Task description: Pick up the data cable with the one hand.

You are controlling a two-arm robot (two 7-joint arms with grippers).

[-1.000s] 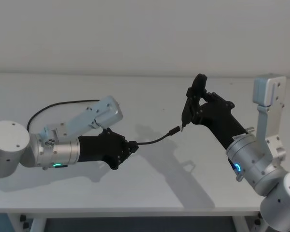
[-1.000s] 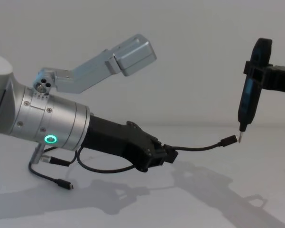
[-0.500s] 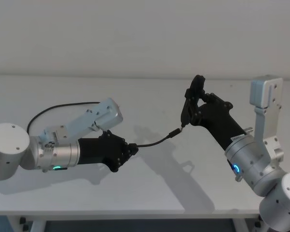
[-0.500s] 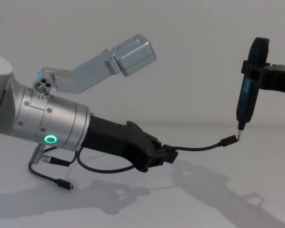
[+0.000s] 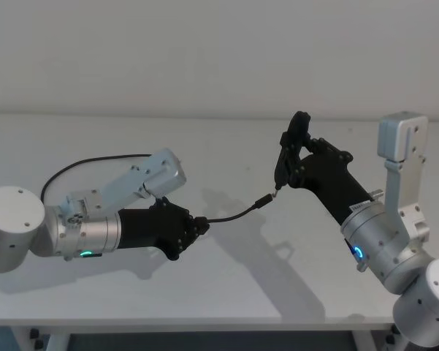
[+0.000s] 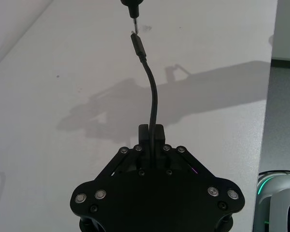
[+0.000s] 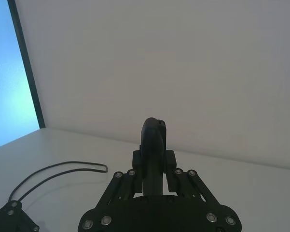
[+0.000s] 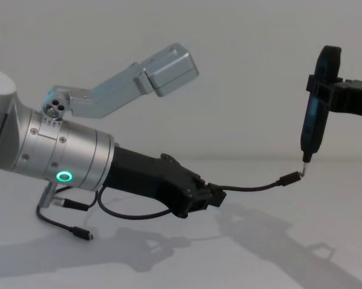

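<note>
2 arms over white table (image 5: 226,285). left gripper (image 5: 199,224) clamped on data cable (image 5: 234,213), free end arcs up off surface, plug tip right at pin of slim black tool (image 8: 316,114) pinched in right gripper (image 5: 296,167). chest view catches other plug (image 8: 84,235) lying on table under left wrist, head view shows rest of cable looping behind left arm. plain white wall (image 5: 219,51), blue panel (image 7: 9,72) seen from right wrist
</note>
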